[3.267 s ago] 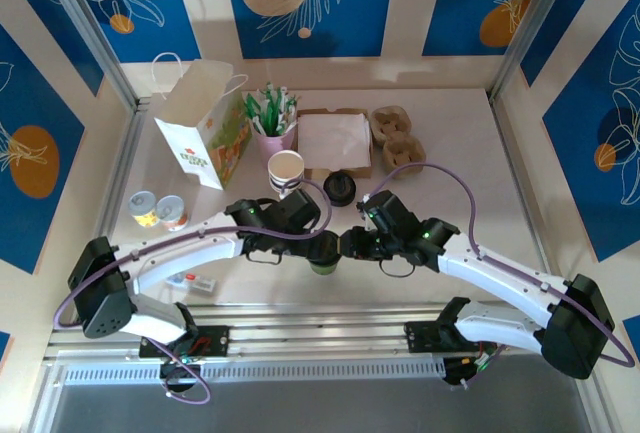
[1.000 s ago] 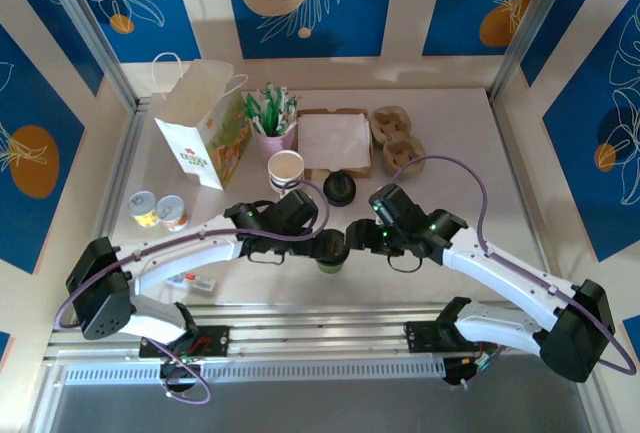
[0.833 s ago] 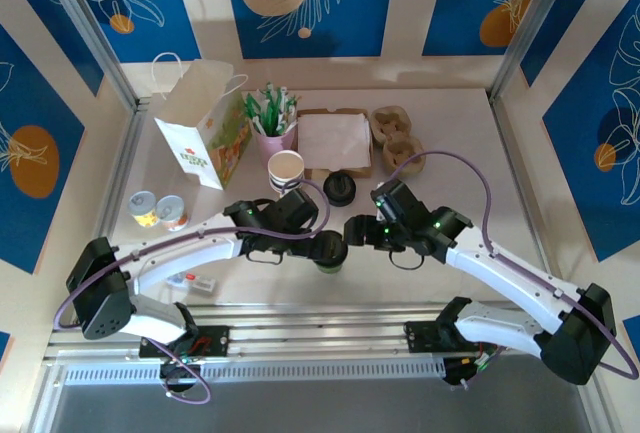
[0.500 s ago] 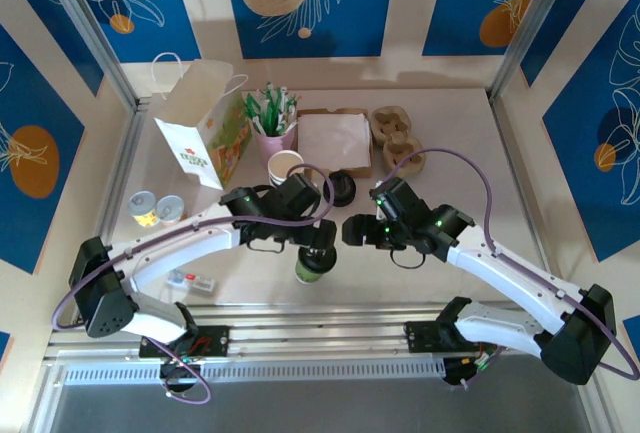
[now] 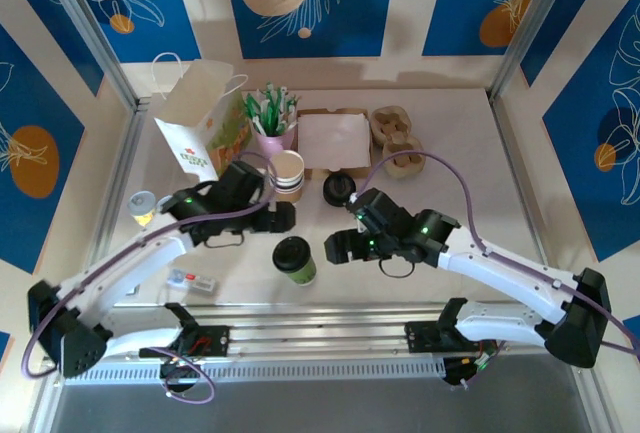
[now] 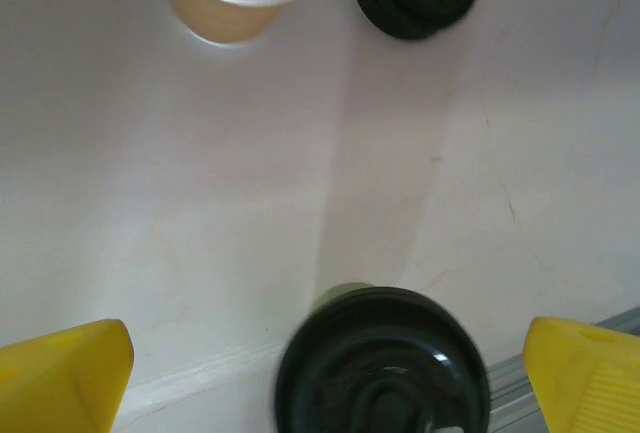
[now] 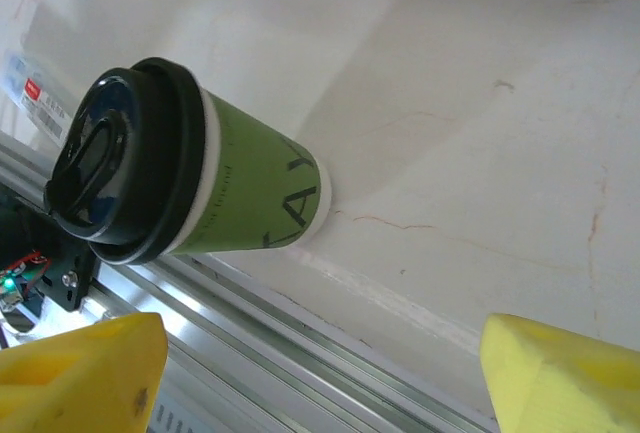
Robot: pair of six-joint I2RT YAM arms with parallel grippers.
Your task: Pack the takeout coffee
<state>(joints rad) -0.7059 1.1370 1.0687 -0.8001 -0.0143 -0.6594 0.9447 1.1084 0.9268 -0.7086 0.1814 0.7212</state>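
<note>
The takeout coffee (image 5: 294, 260) stands upright; our right hand (image 5: 332, 249), open and empty, sits just right of it, nearer than our open left hand (image 5: 284, 218) beyond it.

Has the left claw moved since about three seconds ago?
Yes. The left claw has drawn off the green paper cup with black lid and moved left, nearer the white paper bag.
</note>
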